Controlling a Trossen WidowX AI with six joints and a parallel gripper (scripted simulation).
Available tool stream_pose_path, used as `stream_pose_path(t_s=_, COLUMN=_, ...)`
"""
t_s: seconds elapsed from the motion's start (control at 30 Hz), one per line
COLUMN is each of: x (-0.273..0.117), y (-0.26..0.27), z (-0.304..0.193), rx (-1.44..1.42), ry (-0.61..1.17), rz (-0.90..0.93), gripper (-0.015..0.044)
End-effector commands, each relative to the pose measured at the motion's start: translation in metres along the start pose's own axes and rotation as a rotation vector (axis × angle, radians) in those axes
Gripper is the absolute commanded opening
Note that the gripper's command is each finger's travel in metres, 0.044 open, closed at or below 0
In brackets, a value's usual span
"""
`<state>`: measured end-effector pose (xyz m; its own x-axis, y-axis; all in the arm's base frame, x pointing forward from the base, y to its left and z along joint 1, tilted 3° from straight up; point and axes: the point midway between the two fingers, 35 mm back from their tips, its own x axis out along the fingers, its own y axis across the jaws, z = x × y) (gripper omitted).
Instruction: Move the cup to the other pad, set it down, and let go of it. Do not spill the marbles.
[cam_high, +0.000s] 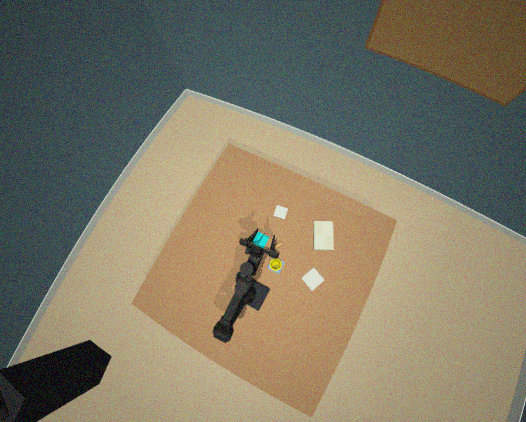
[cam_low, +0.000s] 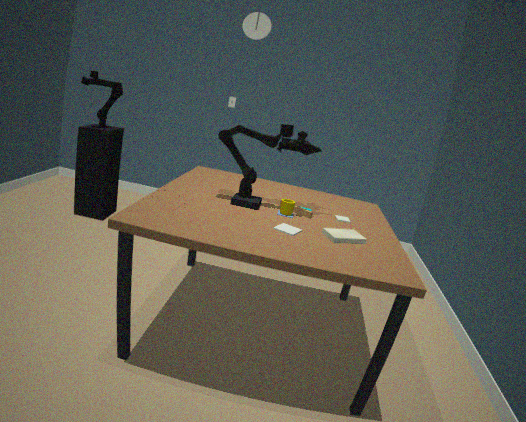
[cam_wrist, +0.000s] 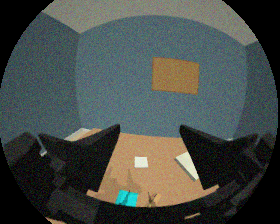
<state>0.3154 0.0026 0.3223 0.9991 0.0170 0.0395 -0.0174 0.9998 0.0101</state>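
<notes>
The yellow cup stands upright on the light blue pad, beside the arm. Something small and dark shows inside the cup in the top view; single marbles cannot be made out. The other pad, a cyan one, lies flat on the table, with nothing seen standing on it. My gripper is open and empty. It is high above the table, pointing roughly level outward, well above the cup. The cup is not in the wrist view.
A small white card lies beyond the cyan pad. A thick pale block and another white card lie on the cup's side. A small brownish object is near the cyan pad.
</notes>
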Motion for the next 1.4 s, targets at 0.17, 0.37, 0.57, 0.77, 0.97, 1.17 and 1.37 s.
stream_pose_path(t_s=0.17, x=0.008, y=-0.037, z=-0.1, rx=-0.382, ry=0.531, rz=0.003, gripper=0.0243)
stream_pose_path(t_s=0.37, x=-0.026, y=-0.061, z=-0.17, rx=-0.612, ry=0.971, rz=0.193, gripper=0.0167)
stream_pose_path(t_s=0.57, x=-0.077, y=-0.072, z=-0.209, rx=-0.713, ry=1.304, rz=0.511, gripper=0.0167)
stream_pose_path(t_s=0.77, x=-0.115, y=-0.071, z=-0.219, rx=-0.711, ry=1.458, rz=0.78, gripper=0.0167)
stream_pose_path(t_s=0.97, x=-0.115, y=-0.071, z=-0.219, rx=-0.711, ry=1.458, rz=0.78, gripper=0.0167)
stream_pose_path(t_s=1.17, x=-0.116, y=-0.068, z=-0.218, rx=-0.711, ry=1.458, rz=0.78, gripper=0.0167)
stream_pose_path(t_s=1.37, x=-0.115, y=-0.068, z=-0.224, rx=-0.711, ry=1.458, rz=0.78, gripper=0.0167)
